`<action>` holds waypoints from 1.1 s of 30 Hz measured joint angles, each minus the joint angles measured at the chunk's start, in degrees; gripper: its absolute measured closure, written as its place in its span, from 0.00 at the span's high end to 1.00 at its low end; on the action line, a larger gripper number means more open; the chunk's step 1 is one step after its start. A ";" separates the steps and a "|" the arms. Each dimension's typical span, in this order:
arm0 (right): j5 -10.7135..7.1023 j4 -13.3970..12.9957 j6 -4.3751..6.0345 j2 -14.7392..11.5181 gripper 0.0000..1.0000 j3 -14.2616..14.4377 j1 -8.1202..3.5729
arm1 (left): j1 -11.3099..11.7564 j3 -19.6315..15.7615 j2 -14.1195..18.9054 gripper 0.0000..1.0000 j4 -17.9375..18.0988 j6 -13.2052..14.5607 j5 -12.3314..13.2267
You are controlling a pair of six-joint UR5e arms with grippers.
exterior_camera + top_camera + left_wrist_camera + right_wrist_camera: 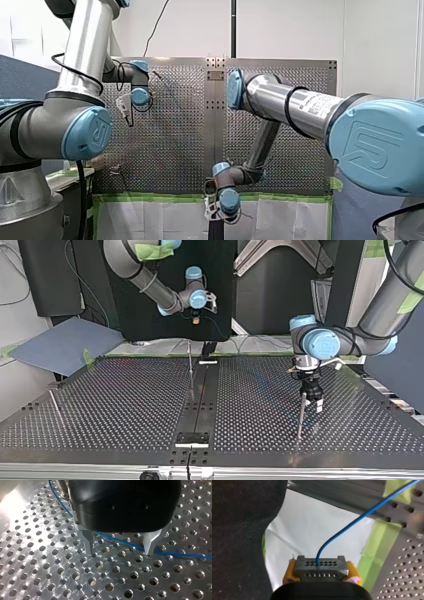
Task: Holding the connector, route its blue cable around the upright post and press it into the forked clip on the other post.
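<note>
The connector (321,566), a grey block with rows of small holes, is clenched between the yellow pads (290,573) of my right tool (321,575). It is held in the air beyond the taped edge of the surface (125,405). The blue cable (362,517) leaves one of the holes, bends sharply and runs off over that edge.

In the left wrist view the same cable lies flat on the surface and crosses under my left tool (120,552). Its metal fingers (88,542) are spread apart, tips down at the surface, with nothing grasped. The cable passes close by one tip, and I cannot tell whether that tip pins it.

In the top view the left tool stands just beside a thin post (301,415) at the view's right. A second post (190,359) stands near the middle, at the far side. Which of them carries the forked clip is too small to tell.

No wrap around either post shows, so the routing looks barely begun.

- **Strain at the connector:** the sharp bend where the cable leaves the connector is the weak spot. A hard pull from the right arm could strain the wire there or twist the block in the pads.
- **Loose cable:** with the left tool released, the cable may slide across the surface and miss the post, or ride up over its top.
- **Knocked post:** the left tool is close enough to its post that a sideways move could strike it.
</note>
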 joint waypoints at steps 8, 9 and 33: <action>-0.36 -3.68 -0.08 0.08 0.38 1.93 -1.71 | -0.04 0.00 0.00 1.00 0.02 0.00 0.00; -0.44 -4.25 -0.08 0.07 0.38 1.97 -1.90 | -0.04 0.00 0.00 1.00 0.02 0.00 0.00; 0.95 -15.84 1.43 -7.50 0.38 9.91 -3.78 | -0.02 0.00 -0.01 1.00 0.02 -0.14 -0.27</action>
